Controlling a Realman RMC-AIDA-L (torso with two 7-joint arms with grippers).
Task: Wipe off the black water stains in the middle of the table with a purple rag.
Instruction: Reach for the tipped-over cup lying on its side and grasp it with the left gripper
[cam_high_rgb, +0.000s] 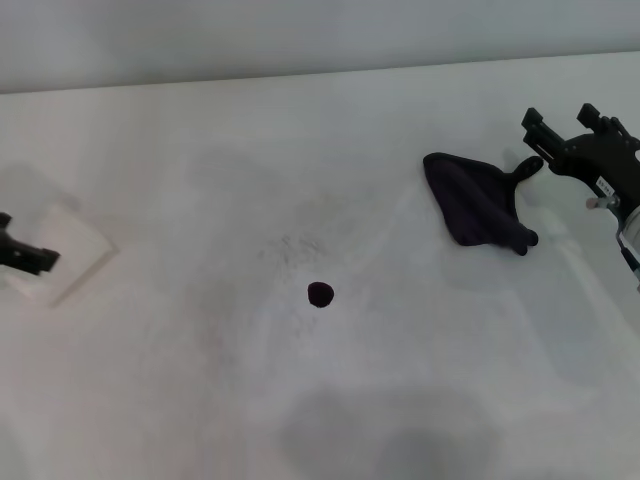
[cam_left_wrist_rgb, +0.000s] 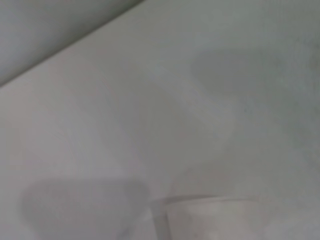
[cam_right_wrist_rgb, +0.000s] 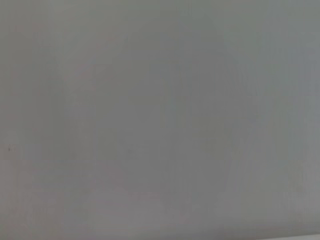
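Overall, the tabletop (cam_high_rgb: 200, 160) is a broad, matte white surface with faint grey smudges and speckles. On its right side lies the purple rag (cam_high_rgb: 475, 200), a soft, very dark, roughly triangular cloth with a loop tab at one corner. The right end effector (cam_high_rgb: 560, 135) stands just beside that tab, apparently apart from it, fingers spread. The left end effector (cam_high_rgb: 25, 255) sits at the left edge; its state cannot be told. Mid-surface, well apart from the rag, sits the small round black water stain (cam_high_rgb: 320, 294).

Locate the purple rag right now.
Head view: purple rag lies flat on the table, robot's right side, beside the right gripper, up-right of the black blot.
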